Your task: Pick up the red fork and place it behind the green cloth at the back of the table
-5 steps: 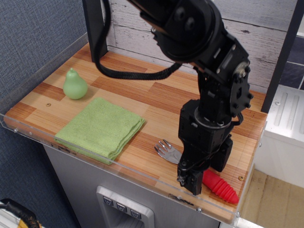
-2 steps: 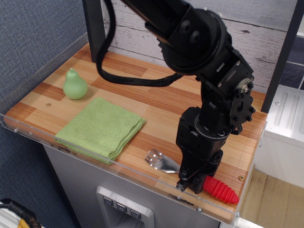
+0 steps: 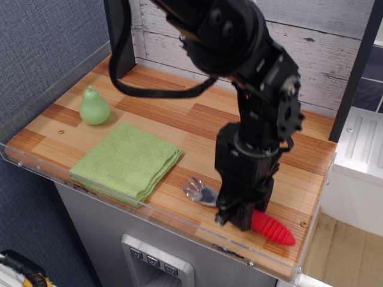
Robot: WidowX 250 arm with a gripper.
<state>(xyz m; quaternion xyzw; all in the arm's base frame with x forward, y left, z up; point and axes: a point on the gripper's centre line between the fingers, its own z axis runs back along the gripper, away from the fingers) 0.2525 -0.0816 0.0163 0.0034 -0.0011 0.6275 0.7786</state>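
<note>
The small red fork [image 3: 263, 222], with shiny silver metal tines and a thick, ribbed, tapering bright red plastic handle, lies near the front right corner of the table [image 3: 197, 122], a rectangular top of striped light and reddish-brown wood planks edged by a clear acrylic rim. Its long axis runs roughly left to right across the picture, dipping slightly toward the front at the handle end: the tines point left, toward the cloth, and the handle's narrow tip points right, toward the corner. The black gripper [image 3: 235, 216] hangs straight down over the middle of the fork, hiding the neck where tines meet handle; its fingertips sit at the fork, but whether they are pinching it or merely straddling it cannot be told. The square, folded light-green terry cloth [image 3: 127, 161] lies flat at the front left, well apart from the tines, with bare wood between them. Behind the cloth, near the left rear, stands a small pale-green pear-shaped toy [image 3: 94, 107], upright and apart from the cloth. A thick black braided cable [image 3: 157, 91] loops above the rear of the tabletop.
</note>
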